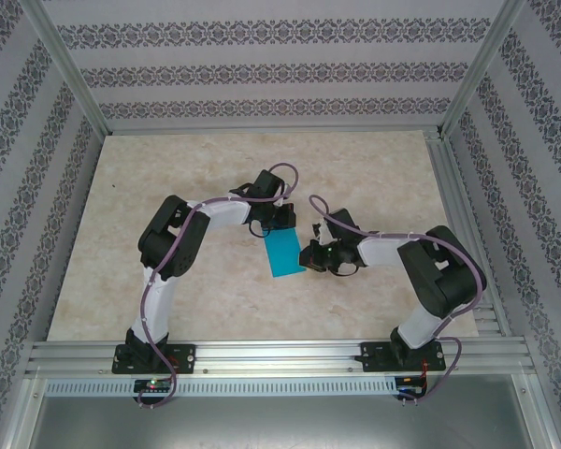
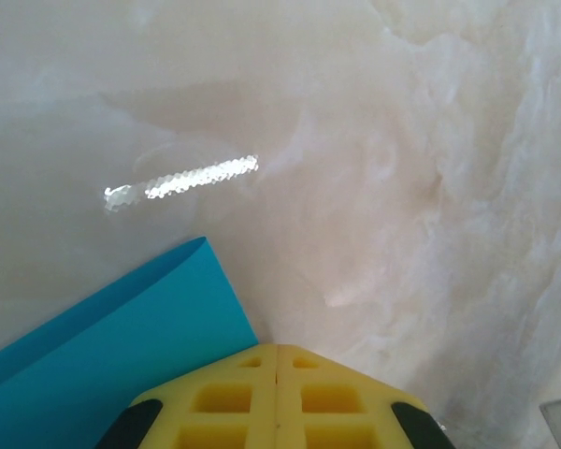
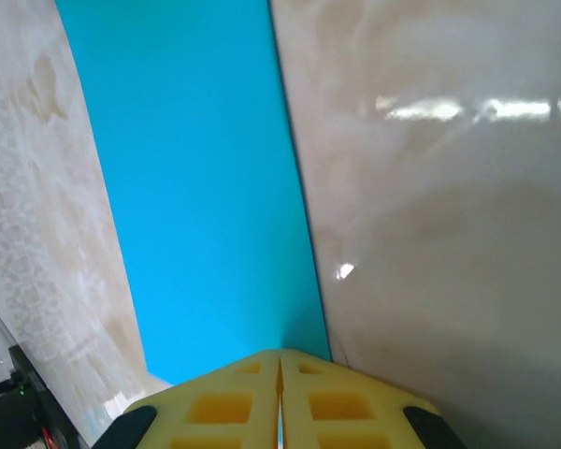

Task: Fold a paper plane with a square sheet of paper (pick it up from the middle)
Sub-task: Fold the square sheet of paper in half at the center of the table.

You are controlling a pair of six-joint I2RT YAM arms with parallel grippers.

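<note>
The square sheet of paper (image 1: 285, 253) is teal-blue and lies folded into a narrow strip in the middle of the table. My right gripper (image 1: 310, 254) is at its right edge. In the right wrist view the yellow fingers (image 3: 215, 402) are shut on the paper (image 3: 196, 178), with teal showing in the seam between them. My left gripper (image 1: 279, 223) is at the strip's far end. Its yellow fingers (image 2: 220, 402) are pressed together with nothing teal in the seam. The folded paper (image 2: 122, 346) runs under the left finger's tip. The paper plane is not made yet.
The marbled beige tabletop (image 1: 199, 265) spreads around both arms. An aluminium frame rail (image 1: 280, 355) runs along the near edge, and patterned walls (image 1: 262, 75) close in the back and sides. Purple cables (image 1: 323, 210) loop above both wrists.
</note>
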